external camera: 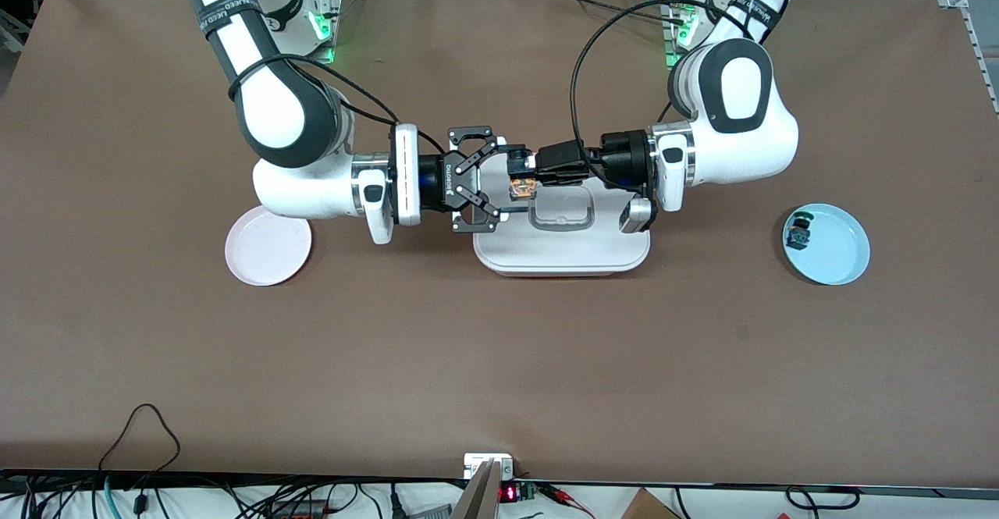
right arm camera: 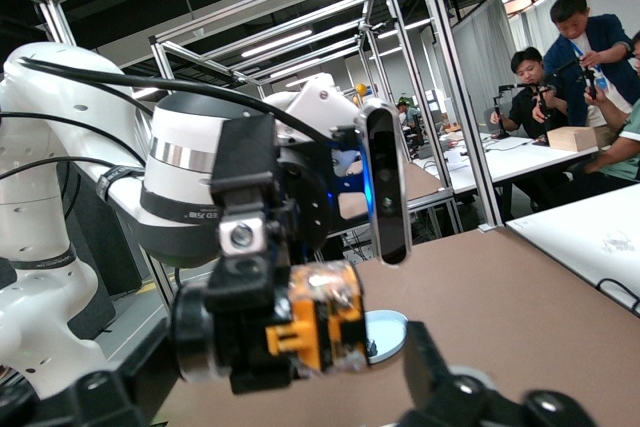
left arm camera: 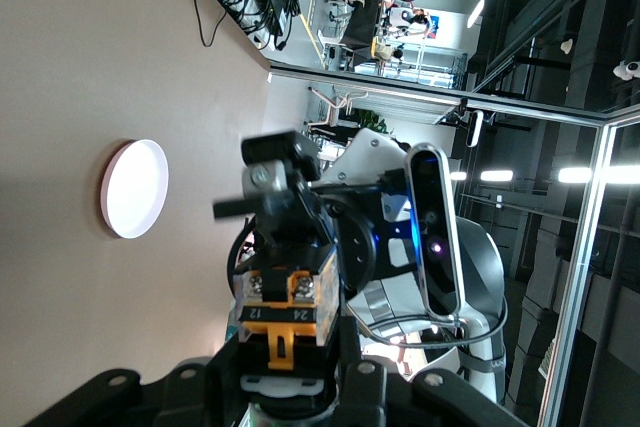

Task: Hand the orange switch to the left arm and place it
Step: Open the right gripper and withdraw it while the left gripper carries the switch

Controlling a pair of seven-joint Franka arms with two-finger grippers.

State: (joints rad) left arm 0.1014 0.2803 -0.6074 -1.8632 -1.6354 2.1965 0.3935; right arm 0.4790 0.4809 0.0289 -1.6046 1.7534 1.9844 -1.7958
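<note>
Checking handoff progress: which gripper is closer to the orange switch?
Left. The left gripper is shut on the orange switch, holding it above the box. The right gripper is open beside it, its fingers around the switch but no longer closed.

a robotics lab or demo hall. two white arms point(external camera: 312, 160) are bolted to a wide brown table point(external camera: 499, 363) edged with aluminium rails and trailing cables point(external camera: 140, 441). the wrist views show a metal frame point(right arm camera: 400, 47), strip lights point(right arm camera: 250, 47) overhead, and people point(right arm camera: 590, 57) at other tables handling gear.
</note>
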